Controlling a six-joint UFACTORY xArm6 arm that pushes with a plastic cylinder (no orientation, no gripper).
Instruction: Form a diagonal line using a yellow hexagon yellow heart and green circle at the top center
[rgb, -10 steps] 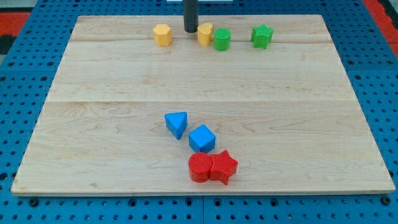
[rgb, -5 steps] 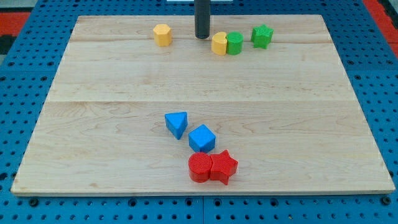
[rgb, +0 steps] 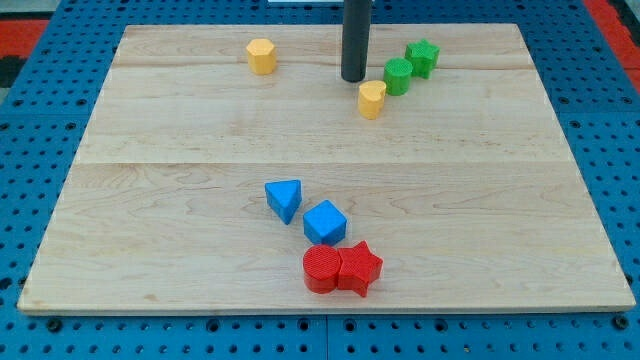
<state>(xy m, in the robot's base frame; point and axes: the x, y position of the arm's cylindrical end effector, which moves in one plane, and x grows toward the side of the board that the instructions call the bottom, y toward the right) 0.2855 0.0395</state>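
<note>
The yellow hexagon (rgb: 261, 56) sits at the view's top, left of centre. The yellow heart (rgb: 372, 99) lies right of centre, lower down. The green circle (rgb: 398, 76) is just up and right of the heart, close to it. My tip (rgb: 354, 78) is a dark rod standing just up and left of the yellow heart and left of the green circle, apart from the hexagon.
A green star (rgb: 423, 58) sits just up and right of the green circle. A blue triangle (rgb: 285, 199), blue cube (rgb: 324, 222), red circle (rgb: 322, 269) and red star (rgb: 359, 268) cluster near the view's bottom centre on the wooden board (rgb: 150, 190).
My tip has moved right and down. The yellow heart and green circle were pushed right; the heart also slid down, the circle now nearer the green star.
</note>
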